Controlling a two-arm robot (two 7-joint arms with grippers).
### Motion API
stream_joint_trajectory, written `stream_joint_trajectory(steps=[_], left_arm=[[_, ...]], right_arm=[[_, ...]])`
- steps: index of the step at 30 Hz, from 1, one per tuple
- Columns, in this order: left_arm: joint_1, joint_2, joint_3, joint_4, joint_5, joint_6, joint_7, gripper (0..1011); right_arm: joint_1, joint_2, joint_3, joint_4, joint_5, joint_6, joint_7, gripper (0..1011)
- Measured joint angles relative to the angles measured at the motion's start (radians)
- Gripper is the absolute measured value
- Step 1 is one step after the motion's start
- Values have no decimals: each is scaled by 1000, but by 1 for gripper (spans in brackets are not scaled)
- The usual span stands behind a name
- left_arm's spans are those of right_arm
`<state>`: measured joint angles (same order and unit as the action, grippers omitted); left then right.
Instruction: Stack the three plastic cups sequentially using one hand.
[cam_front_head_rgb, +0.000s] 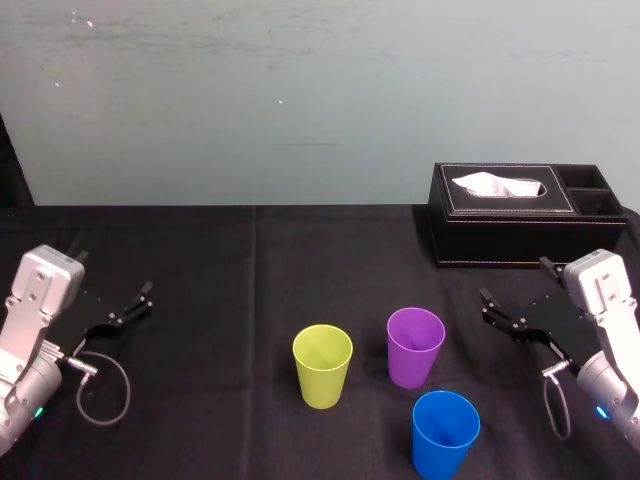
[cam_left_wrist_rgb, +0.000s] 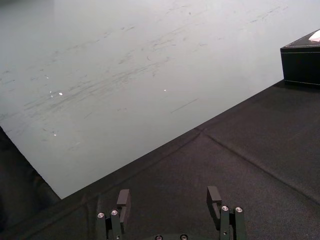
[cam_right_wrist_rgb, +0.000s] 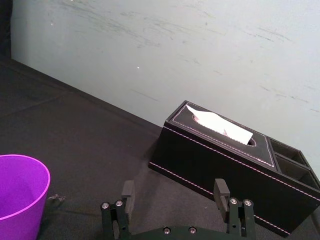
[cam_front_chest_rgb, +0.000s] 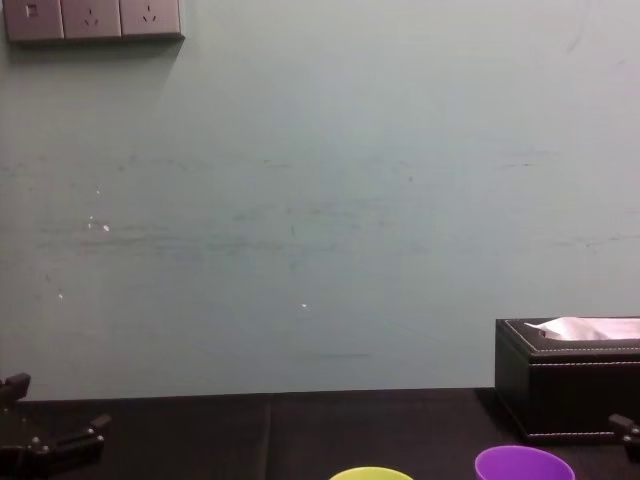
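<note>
Three plastic cups stand upright and apart on the black tablecloth. The yellow-green cup (cam_front_head_rgb: 322, 365) is in the middle, the purple cup (cam_front_head_rgb: 415, 346) just to its right, and the blue cup (cam_front_head_rgb: 445, 433) nearest me, in front of the purple one. My right gripper (cam_front_head_rgb: 512, 290) hovers open to the right of the purple cup, nothing between its fingers (cam_right_wrist_rgb: 221, 187). In the right wrist view the purple cup (cam_right_wrist_rgb: 20, 192) sits off to the gripper's (cam_right_wrist_rgb: 175, 187) side. My left gripper (cam_front_head_rgb: 135, 303) is parked open at the far left, away from the cups.
A black leather tissue box (cam_front_head_rgb: 520, 212) with a white tissue stands at the back right, close behind the right gripper. A pale wall (cam_front_head_rgb: 300, 90) closes off the table's far edge. A cable loop (cam_front_head_rgb: 100, 390) hangs by the left arm.
</note>
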<state>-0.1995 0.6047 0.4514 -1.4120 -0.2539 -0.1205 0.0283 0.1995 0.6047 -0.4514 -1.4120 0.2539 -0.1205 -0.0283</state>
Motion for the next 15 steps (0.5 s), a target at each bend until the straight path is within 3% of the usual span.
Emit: stream_joint_trajectory(steps=[15], left_arm=[[0, 0, 0, 0, 0, 0, 0, 1000]], right_arm=[[0, 0, 0, 0, 0, 0, 0, 1003]])
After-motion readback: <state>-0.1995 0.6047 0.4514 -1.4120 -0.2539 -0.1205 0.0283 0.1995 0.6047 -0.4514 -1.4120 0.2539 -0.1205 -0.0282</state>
